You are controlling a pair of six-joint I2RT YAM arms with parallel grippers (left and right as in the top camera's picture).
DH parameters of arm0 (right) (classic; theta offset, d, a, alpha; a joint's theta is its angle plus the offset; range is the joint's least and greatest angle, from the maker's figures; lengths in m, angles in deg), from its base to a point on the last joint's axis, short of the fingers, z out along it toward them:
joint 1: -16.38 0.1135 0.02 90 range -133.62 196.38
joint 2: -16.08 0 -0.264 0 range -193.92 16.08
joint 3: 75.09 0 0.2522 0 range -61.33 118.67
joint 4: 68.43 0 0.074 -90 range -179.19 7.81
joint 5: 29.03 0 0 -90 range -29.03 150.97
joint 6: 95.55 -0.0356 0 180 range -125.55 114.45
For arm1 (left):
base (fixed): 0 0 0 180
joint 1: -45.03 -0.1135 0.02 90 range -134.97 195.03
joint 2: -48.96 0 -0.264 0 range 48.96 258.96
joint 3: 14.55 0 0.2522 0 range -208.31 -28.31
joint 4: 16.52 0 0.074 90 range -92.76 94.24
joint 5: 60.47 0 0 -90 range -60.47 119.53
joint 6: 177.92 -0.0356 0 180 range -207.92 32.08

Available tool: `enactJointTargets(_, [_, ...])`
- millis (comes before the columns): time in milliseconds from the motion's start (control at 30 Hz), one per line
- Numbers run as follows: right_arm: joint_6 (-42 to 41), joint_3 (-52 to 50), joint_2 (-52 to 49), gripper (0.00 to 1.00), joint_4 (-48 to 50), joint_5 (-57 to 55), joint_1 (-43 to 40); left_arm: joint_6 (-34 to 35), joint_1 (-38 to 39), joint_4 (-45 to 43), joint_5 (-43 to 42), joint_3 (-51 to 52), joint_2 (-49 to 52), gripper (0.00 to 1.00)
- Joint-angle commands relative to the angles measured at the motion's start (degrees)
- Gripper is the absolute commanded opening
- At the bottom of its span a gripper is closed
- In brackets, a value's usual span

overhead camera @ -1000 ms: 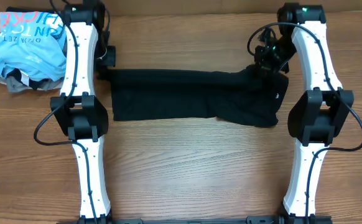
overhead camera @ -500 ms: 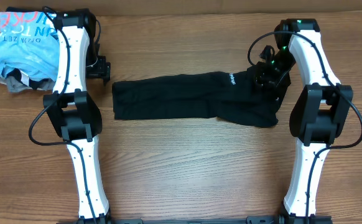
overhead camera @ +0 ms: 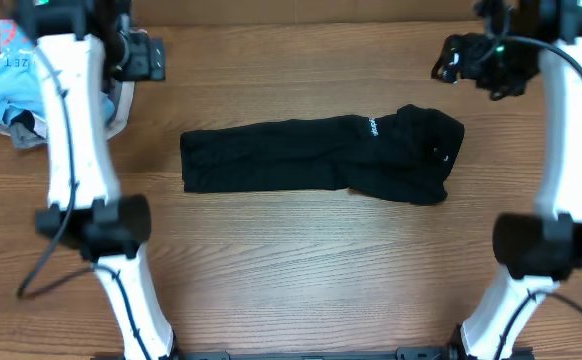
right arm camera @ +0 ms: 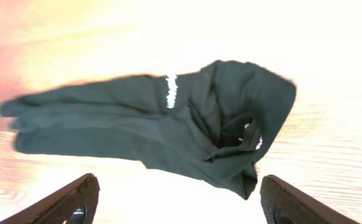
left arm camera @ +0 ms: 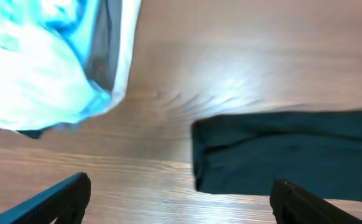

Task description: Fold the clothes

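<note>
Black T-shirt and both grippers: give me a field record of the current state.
garment: black T-shirt, lying on the wooden table as a long narrow band
right end: bunched, not flat
left gripper: open, empty, not touching the T-shirt
right gripper: open, empty, not touching the T-shirt
other cloth: light blue shirt, crumpled at the far left, apart from the T-shirt

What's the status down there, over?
Left tool open, empty. Right tool open, empty. Black short-sleeved T-shirt lies in a long strip, right end bunched. Light blue crumpled shirt far left, clear of it.
</note>
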Motion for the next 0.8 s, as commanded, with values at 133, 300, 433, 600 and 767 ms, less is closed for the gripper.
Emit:
enactJointTargets(133, [-1.51,0.52,9.25,0.88,0.0,2.38,0.09,0.39,1.29,0.35,-7.54,1.55,-10.45,0.93])
enactJointTargets(300, [-1.97,-3.04,13.81,0.88,0.0,3.13,0.09,2.84,2.29,0.35,-7.54,9.64,-14.32,0.93])
enactJointTargets(433, [-1.7,-7.21,15.21,0.88,0.02,3.26,0.09,3.39,3.3,-0.55,-7.43,19.26,-14.12,0.92])
enactJointTargets(600, [-1.03,-13.03,15.19,0.88,0.52,3.23,0.42,3.37,3.85,-9.66,-7.54,33.86,-14.03,0.93])
enactJointTargets(767, [-0.39,-19.65,15.19,0.88,2.93,3.23,2.67,-0.59,3.85,-22.77,-10.32,50.34,-14.03,0.96])
